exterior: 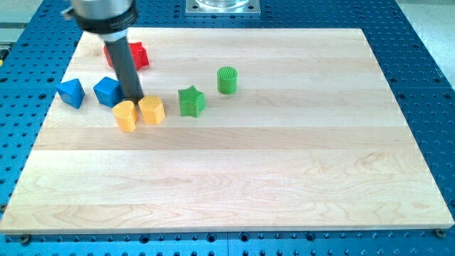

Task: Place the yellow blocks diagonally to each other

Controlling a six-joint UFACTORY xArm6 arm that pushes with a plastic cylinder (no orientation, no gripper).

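— Dark rod (126, 67), slanting down from the far-left corner; is that all that shows of the arm?

— That and the grey housing (99, 14) above it at the far edge. My tip (136, 99) sits on the counter (284, 171), right at the far side of the two yellow blocks, about over the gap between them.

— Where do the yellow blocks lie?

— Side by side in the left half, touching or nearly so. The left yellow block (126, 115) looks rounded and sits a shade nearer; the right yellow block (151, 110) looks six-sided and sits a shade farther.

— And the end effector, clenched or released?

— It has no jaws, only the bare rod, so it grasps nothing; it just rests by the blocks.

— What else is close?

— A blue block (108, 91) just left of the rod, and a second blue block (71, 92) farther left. A red block (135, 55) lies behind the rod, partly hidden by it. A green star (191, 101) stands right of the yellow pair, and a green cylinder (227, 80) farther right and farther back.

— Any containers?

— None show; every block rests straight on the wooden counter.
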